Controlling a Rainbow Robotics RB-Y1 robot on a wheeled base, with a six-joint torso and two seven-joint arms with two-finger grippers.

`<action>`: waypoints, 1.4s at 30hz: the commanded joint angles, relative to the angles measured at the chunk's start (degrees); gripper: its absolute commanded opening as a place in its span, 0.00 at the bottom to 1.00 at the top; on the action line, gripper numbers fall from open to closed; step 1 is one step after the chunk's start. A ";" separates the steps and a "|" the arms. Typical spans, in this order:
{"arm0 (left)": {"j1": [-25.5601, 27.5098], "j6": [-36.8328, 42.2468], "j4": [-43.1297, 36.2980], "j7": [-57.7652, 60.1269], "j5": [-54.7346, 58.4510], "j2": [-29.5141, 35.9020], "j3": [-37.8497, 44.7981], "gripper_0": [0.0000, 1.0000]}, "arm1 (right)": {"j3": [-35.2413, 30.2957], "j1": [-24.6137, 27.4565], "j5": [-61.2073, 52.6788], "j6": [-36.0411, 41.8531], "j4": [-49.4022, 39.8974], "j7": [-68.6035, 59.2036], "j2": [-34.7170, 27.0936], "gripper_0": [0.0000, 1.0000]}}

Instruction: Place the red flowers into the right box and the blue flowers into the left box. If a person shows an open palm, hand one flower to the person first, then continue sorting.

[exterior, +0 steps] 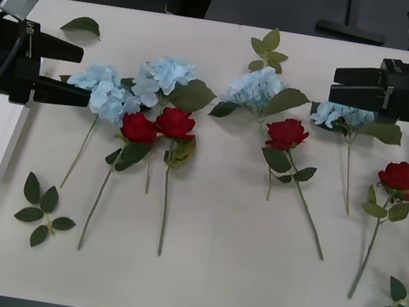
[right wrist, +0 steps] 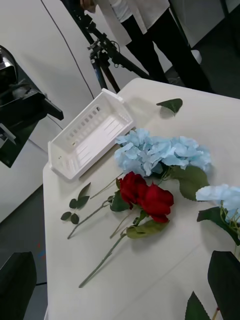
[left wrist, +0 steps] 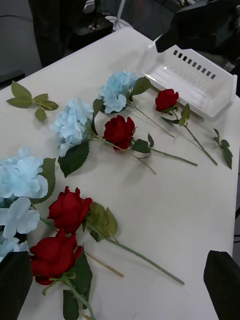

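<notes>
- left gripper (exterior: 84, 74) hovering frame-left, black fingers spread — touching nothing
- right gripper (exterior: 338, 85) hovering upper right, spread too
- red roses (exterior: 286, 133) and blue hydrangeas (exterior: 255, 86) lying mid-frame on the table (exterior: 208, 279)

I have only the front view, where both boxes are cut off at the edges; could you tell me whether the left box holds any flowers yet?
Observer: No. The right wrist view shows the left box whole, and nothing lies inside it.
Operator: Thank you. And the right box, please?
Observer: The left wrist view shows the right box with its ribbed bottom bare, with no flowers in the part that shows.
</notes>
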 commanded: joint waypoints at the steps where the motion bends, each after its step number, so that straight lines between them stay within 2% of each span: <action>1: -0.34 0.00 -1.46 -1.76 -0.22 0.72 0.12 1.00 | -1.27 0.42 0.09 0.65 0.00 -1.23 -4.20 1.00; 6: 0.45 -0.88 -0.23 -1.68 0.75 -1.74 0.73 1.00 | -3.46 -0.19 0.09 3.55 -0.79 -6.59 -5.70 1.00; 14: -0.25 -1.85 -0.23 7.64 -0.48 1.51 2.22 1.00 | -8.03 -2.30 6.41 10.58 -2.54 -18.55 -9.21 1.00; 20: 4.23 -1.76 -0.67 20.03 -10.76 2.83 3.63 1.00 | -7.86 -2.30 15.64 15.42 -3.25 -27.07 -14.75 1.00; 27: 9.51 -4.66 -3.22 28.73 -28.69 1.86 1.35 1.00 | -7.86 -1.95 29.44 20.43 -4.48 -34.54 -15.72 1.00; 34: 11.18 -11.95 -2.78 36.82 -44.51 -0.86 -6.30 1.00 | -7.86 4.20 40.69 18.23 -13.27 -44.12 -15.72 1.00; 42: 4.23 -14.33 5.30 39.98 -58.49 -6.40 -14.83 1.00 | -7.59 12.46 47.64 13.22 -19.51 -55.64 -13.61 1.00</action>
